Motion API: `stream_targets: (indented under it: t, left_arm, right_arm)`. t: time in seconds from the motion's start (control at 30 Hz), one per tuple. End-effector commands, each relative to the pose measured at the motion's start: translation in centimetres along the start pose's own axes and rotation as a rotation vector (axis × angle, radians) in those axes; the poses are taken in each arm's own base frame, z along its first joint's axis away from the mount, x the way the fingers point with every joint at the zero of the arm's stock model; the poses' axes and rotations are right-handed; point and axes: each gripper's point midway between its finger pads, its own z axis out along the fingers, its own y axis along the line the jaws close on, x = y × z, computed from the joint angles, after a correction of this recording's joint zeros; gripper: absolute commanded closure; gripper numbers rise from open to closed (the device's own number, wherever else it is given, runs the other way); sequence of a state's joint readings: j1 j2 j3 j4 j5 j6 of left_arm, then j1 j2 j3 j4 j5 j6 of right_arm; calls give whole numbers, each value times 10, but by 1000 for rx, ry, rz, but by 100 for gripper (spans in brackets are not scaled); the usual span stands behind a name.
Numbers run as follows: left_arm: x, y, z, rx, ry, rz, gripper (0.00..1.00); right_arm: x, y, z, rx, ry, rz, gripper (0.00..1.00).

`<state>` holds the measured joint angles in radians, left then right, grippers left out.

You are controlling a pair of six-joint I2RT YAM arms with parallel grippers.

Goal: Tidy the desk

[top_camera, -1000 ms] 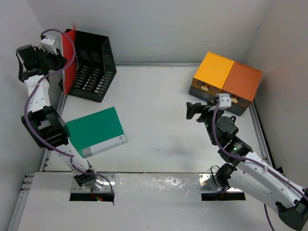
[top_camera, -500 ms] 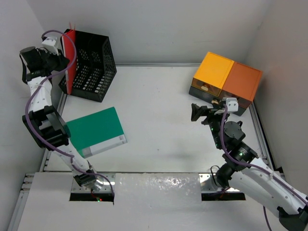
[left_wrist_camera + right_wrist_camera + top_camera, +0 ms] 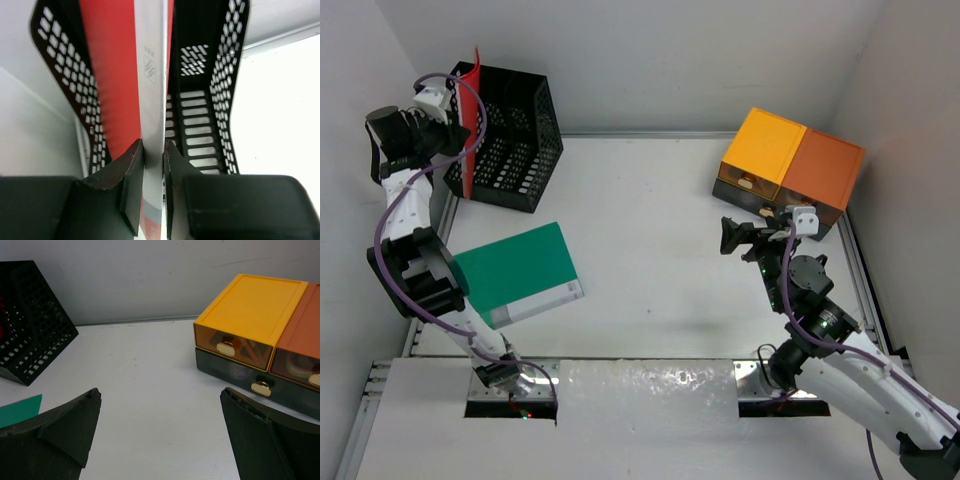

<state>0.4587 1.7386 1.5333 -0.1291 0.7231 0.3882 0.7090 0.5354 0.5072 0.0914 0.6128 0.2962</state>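
The black mesh rack [image 3: 515, 135] is taken as the reference. It stands on the desk [image 3: 650, 220], a white tabletop closed in by white walls, which spreads out from under the rack to its right and toward the arm bases. The rack itself is set in the desk's far left corner.

A thin red book [image 3: 115, 75] with a pale grey spine is held upright between the rack's two mesh side walls, closer to the left wall. It is pinched on its spine edge by the left gripper [image 3: 154, 150], whose dark fingers [image 3: 132, 170] are pressed against either face of the book. How deep the book sits in the rack cannot be told.

On the near side of the rack, a green book [image 3: 515, 270] is laid flat on the desk, slightly skewed, with the white band on its cover turned toward the arm bases.

Well to the right of the rack, against the far right side, a yellow drawer box [image 3: 765, 150] and an orange drawer box [image 3: 825, 170] are placed side by side, touching, on top of a dark drawer unit [image 3: 240, 375] with gold knobs.

The right gripper [image 3: 732, 237] is held above the desk just in front of those drawers, well apart from the rack. Its jaws are spread wide and nothing is gripped between them.
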Motion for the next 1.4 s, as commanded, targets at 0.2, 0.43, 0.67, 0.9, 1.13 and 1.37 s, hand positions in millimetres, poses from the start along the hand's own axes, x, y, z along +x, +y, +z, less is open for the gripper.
stream_targets:
  t: [0.2,0.43,0.67,0.9,1.13,1.37]
  left_arm:
    - [-22,5,9,-16,4,-74,100]
    - [-23,34,26,-107,37,-162,100]
    - [1,58,46,-188,108,-285,100]
    - [40,43,45,-97,248,-304,100]
    - [47,46,41,-80,265,-307,100]
    - [41,37,41,-37,259,-324,100]
  right_arm:
    - [-6,-2,1,14,-16,-6,1]
    - [-5,-3,3,26,-20,-16,1]
    - [-17,0,6,25,-39,-28,1]
    - [-15,4,10,17,-43,-19,1]
    - [-11,6,8,-3,-38,7,1]
    - [-12,5,5,-3,-46,32,1]
